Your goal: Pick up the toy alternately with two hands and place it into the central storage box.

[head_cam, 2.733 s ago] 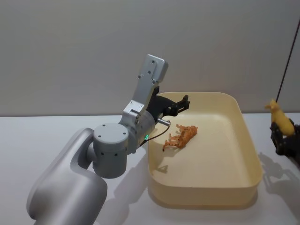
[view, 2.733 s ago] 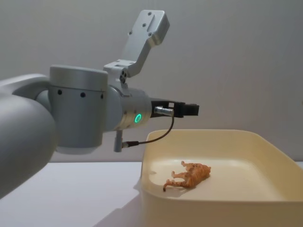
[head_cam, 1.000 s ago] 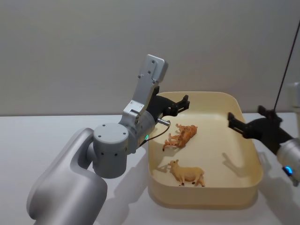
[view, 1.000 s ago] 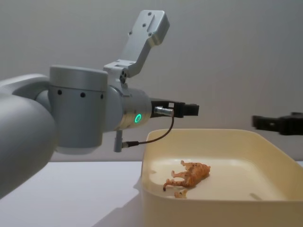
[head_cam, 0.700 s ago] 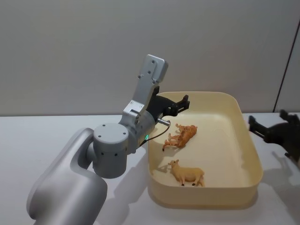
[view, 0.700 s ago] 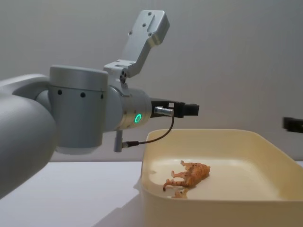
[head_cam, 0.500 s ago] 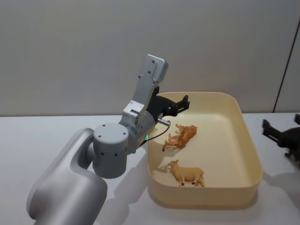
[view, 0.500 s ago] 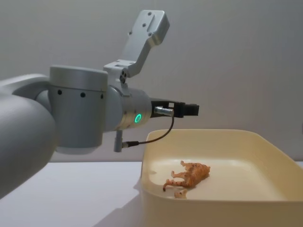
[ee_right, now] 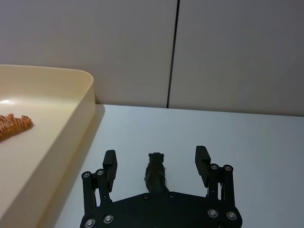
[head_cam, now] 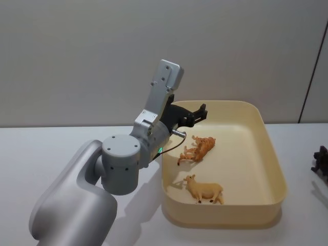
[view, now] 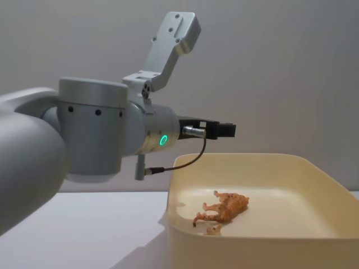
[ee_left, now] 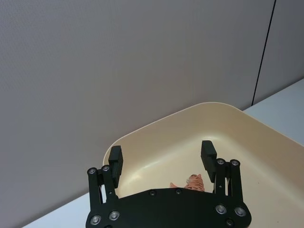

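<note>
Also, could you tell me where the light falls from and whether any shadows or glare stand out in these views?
Head view: light from above, the left arm shadowing the table beside the storage box. Chest view: a bright glare patch on the box floor behind the tiger toy. Right wrist view: even and soft, the dark toy between the open right tool fingers.

Looks like a robotics lab or test cell, honestly. Plain white worktop point(head_cam: 61, 148) with a bare grey wall point(head_cam: 154, 41) behind it, made of flat panels with a thin dark seam point(ee_right: 173, 52) running down between two of them. A bulky silver-grey robot arm point(view: 95, 134) with a green ring light point(view: 164, 140) takes up much of the scene. The props are one cream plastic tub point(head_cam: 271, 154) and little toy animals point(head_cam: 197, 148), so it's staged, not lived-in.
</note>
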`<state>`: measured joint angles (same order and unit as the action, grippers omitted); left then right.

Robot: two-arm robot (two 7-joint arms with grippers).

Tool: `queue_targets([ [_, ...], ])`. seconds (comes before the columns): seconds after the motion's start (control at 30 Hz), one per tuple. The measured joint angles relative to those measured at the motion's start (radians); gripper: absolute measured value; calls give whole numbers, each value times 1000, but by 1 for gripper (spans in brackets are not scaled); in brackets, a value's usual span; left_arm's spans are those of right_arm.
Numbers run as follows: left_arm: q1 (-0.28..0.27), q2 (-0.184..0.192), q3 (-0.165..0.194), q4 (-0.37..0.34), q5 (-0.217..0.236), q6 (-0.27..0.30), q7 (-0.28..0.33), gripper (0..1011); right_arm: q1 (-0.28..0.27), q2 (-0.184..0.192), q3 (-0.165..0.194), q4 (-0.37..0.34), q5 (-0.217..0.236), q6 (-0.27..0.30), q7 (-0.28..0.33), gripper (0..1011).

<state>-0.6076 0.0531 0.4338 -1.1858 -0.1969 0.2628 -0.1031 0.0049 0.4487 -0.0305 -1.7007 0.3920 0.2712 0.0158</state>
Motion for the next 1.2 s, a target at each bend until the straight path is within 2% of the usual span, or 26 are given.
queue_targets([
  [0.27,0,0,0,0,0,0,0,1001,2,7,2,31,-17,12,4,1001],
  [0.93,0,0,0,0,0,0,0,1001,85,-40,-46,168,-112,38,22,1000],
  [1.03,0,0,0,0,0,0,0,1001,92,-44,-50,178,-118,40,23,977],
  [1.2,0,0,0,0,0,0,0,1001,109,-55,-59,207,-134,45,26,833],
])
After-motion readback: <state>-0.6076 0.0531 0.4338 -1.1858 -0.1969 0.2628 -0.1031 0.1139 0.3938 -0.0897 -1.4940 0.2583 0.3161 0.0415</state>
